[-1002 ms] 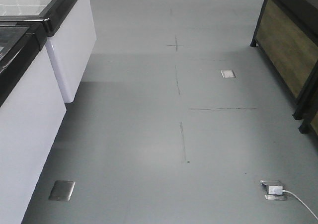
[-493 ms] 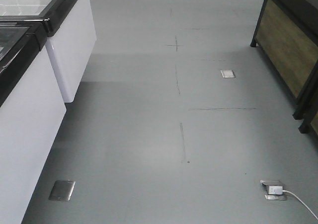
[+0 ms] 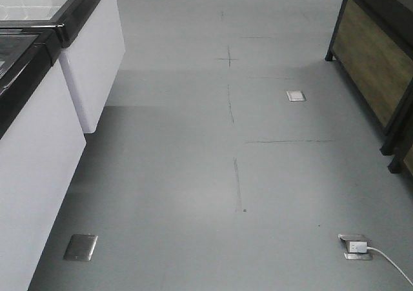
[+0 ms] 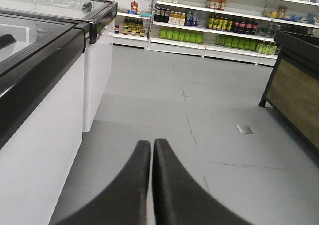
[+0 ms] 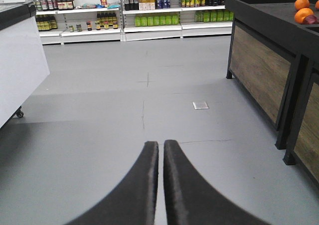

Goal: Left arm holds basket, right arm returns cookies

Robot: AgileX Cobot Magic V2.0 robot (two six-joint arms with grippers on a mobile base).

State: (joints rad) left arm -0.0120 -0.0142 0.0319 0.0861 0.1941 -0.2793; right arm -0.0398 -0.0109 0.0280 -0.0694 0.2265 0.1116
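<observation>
Looks like the very start imo. Left tool (image 4: 151,143) and right tool (image 5: 161,144) are both pinched closed on nothing, pointing down the bare floor (image 3: 193,175). No basket or cookies in any view, so the next job is finding that basket.

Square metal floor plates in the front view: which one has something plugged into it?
The near-right silver plate, with a white adapter and white cable on it; the near-left plate and far plate are bare.
</observation>
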